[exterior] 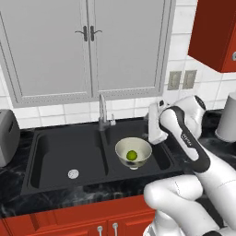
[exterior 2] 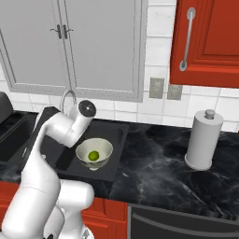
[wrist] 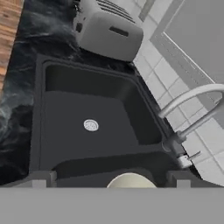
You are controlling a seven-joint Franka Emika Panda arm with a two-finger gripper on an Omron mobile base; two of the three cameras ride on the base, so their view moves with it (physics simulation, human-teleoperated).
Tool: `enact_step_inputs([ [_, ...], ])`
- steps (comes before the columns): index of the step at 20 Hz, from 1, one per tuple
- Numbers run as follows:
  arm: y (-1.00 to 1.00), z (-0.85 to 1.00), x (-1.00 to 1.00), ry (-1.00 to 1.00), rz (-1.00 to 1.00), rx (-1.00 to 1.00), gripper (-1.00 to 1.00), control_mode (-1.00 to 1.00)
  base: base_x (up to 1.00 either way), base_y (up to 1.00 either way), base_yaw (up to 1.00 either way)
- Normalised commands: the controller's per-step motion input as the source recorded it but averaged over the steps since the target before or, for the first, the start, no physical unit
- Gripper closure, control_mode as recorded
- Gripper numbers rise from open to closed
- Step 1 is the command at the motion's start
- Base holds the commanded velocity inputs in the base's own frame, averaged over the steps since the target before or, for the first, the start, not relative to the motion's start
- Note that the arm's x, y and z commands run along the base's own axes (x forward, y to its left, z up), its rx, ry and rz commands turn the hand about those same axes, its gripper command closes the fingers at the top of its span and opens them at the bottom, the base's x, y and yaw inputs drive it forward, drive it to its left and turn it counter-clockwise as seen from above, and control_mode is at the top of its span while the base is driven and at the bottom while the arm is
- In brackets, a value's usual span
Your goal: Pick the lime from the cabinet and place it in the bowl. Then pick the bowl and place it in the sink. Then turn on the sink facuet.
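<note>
Resting inside the wide off-white bowl [exterior: 133, 152] is the small round green lime [exterior: 132, 155]; this bowl stands in the right basin of the black two-basin sink [exterior: 55, 156]. Above it the claw [wrist: 111, 178] is wide open, holding nothing, near the slim grey metal faucet [exterior: 103, 113].

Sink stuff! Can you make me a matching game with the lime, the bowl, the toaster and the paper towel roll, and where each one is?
Things:
1. lime
2. bowl
3. toaster
4. paper towel roll

Places:
A. on the counter right of the sink
B. in the sink's right basin
C. inside the bowl
D. on the counter left of the sink

Pairs: 1-C, 2-B, 3-D, 4-A
</note>
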Motion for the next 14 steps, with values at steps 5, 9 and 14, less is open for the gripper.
enact_step_inputs([
  [5,-0.4,0.0,0.43,0.08,-0.17,0.4,-1.0,-1.0,0.0,0.0,0.0],
  [9,-0.42,0.0,0.6,0.02,-0.01,0.46,-1.0,-1.0,0.0,0.0,0.0],
  [14,-0.05,0.0,0.44,0.0,0.0,0.32,-1.0,-1.0,0.0,0.0,0.0],
])
